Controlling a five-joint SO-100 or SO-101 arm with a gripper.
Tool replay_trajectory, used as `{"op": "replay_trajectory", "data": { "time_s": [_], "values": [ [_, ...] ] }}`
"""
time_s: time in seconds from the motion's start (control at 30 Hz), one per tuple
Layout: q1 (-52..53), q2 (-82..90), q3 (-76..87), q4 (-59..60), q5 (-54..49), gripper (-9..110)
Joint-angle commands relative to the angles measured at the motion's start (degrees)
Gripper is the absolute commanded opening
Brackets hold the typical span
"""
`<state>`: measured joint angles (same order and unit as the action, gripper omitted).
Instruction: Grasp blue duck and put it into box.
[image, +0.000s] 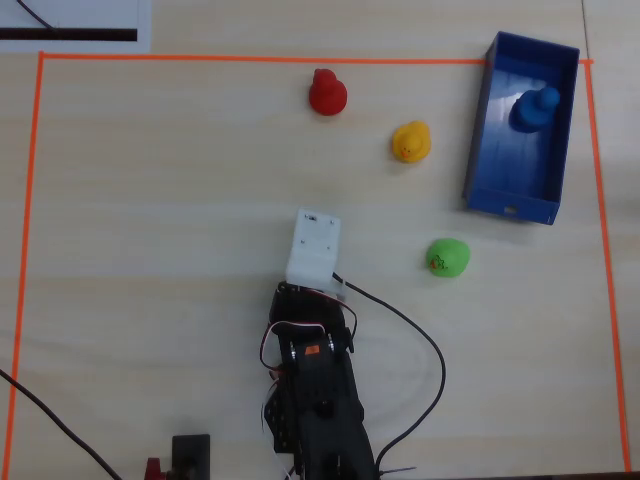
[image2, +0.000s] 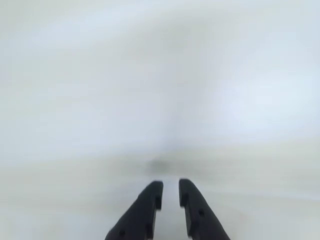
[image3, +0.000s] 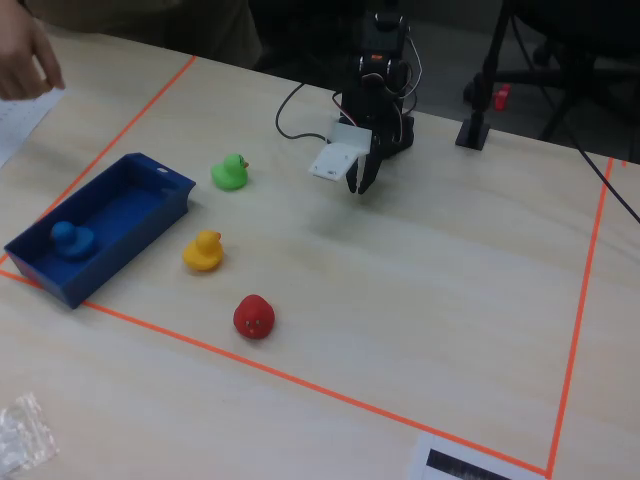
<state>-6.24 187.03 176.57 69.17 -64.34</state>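
Your blue duck (image: 534, 108) sits inside the box (image: 478, 140) at the far right of the overhead view, towards the far end of its floor, so the placing step looks done. The arm is folded near its base, well apart from the box, and nothing is carried.

In the wrist view the gripper (image2: 170, 189) shows both fingers close together with only a thin slit between them and nothing clamped there; the rest of that view is a pale blur. In the fixed view the gripper (image3: 362, 182) hangs above bare table (image3: 450, 300), fingers pointing down.

The red duck (image: 327, 93), yellow duck (image: 410, 141) and green duck (image: 447, 257) stand loose on the table, outside the box, the green one nearest to it.

By my reading you have nothing left to grasp. The next move calls only for holding the arm at rest, keeping it clear of the three loose ducks and the cable (image: 420, 330) on its right.
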Motion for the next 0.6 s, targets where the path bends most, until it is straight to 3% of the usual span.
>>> {"op": "replay_trajectory", "data": {
  "time_s": [0.0,0.57],
  "values": [
    [1.8,2.6,1.6,5.4,-4.0,0],
    [2.2,2.6,1.7,5.4,-3.8,4]
  ]
}}
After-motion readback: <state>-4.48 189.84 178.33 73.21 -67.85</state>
